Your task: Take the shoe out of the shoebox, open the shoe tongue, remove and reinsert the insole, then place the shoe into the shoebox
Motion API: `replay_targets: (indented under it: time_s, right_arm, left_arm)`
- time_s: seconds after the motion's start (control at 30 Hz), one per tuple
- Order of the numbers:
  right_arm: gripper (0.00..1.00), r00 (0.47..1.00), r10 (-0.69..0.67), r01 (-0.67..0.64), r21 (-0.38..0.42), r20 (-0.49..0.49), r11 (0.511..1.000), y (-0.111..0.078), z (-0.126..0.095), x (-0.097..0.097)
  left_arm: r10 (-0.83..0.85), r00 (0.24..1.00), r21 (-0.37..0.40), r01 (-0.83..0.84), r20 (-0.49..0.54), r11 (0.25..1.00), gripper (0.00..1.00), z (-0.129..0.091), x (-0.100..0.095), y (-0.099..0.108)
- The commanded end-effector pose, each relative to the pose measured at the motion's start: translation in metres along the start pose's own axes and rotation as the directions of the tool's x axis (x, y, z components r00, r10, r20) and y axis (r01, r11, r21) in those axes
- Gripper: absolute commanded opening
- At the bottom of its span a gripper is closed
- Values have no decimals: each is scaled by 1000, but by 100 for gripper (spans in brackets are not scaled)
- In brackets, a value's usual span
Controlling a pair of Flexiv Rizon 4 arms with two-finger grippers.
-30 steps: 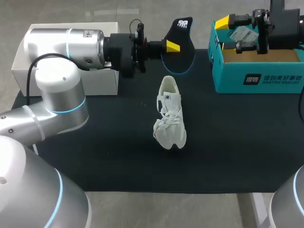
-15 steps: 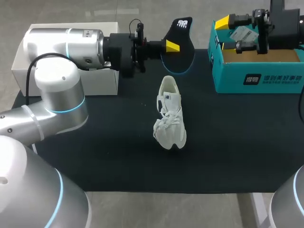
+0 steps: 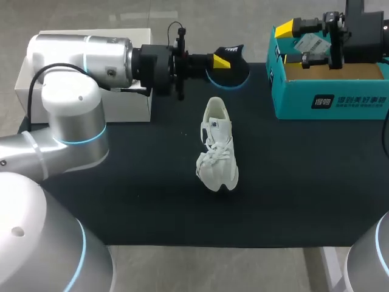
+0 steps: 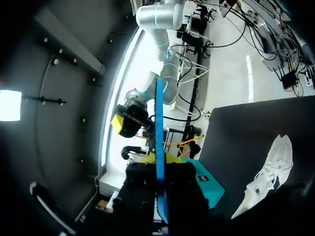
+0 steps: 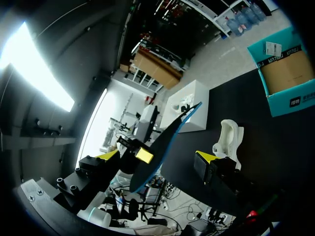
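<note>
Left gripper [image 3: 223,59] clenched on thin black blue-edged insole [image 3: 237,70], held just beyond white lace-up shoe [image 3: 217,146] | insole likely light, floppy — best pinched at stiffer heel end | right gripper [image 3: 293,44] spread wide over teal cardboard shoebox [image 3: 340,100]

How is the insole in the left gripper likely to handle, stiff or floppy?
Probably bendy: the insole is a thin sheet, just a blue line edge-on in the left wrist view, so its free end may flap. Likely light, since the left gripper holds it in a simple pinch. Sliding it into the shoe may be fiddly.
</note>
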State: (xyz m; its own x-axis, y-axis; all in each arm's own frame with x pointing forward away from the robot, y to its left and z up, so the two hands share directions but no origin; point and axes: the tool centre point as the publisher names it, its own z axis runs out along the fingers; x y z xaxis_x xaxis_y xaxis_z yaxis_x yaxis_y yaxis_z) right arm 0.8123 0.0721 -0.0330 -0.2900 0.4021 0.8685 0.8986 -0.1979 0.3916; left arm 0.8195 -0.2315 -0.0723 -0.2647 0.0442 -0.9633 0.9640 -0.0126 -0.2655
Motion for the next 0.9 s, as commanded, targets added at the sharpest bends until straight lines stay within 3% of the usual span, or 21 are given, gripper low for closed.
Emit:
replay_targets:
  time_s: [0.03, 0.5, 0.57, 0.63, 0.67, 0.77, 0.8, 0.9]
  right_arm:
    - [100, 1000, 1, -1, -1, 3, 1000, 0, 1, 0]
    - [100, 1000, 1, -1, -1, 3, 1000, 0, 1, 0]
    - [100, 1000, 1, -1, -1, 3, 1000, 0, 1, 0]
    - [100, 1000, 1, -1, -1, 3, 1000, 0, 1, 0]
    - [100, 1000, 1, -1, -1, 3, 1000, 0, 1, 0]
    - [100, 1000, 1, -1, -1, 3, 1000, 0, 1, 0]
    - [100, 1000, 1, -1, -1, 3, 1000, 0, 1, 0]
    - [100, 1000, 1, -1, -1, 3, 1000, 0, 1, 0]
  left_arm:
    - [-672, 740, -7, 672, 42, 740, 0, -5, -10, -11]
    - [-672, 740, -7, 672, 42, 740, 0, -5, -10, -11]
    - [-855, 511, -37, 859, 90, 510, 0, -2, -10, -8]
    - [-955, 250, -40, 968, 162, 247, 0, 1, -13, -7]
    - [-980, 133, -38, 991, 150, 129, 0, 2, -14, -7]
    - [-974, -176, 58, 984, 140, -169, 0, 3, -22, -6]
    - [-955, -261, 105, 963, 139, -248, 0, 2, -24, -4]
    - [-928, -355, 125, 932, 115, -341, 0, 2, -26, -1]
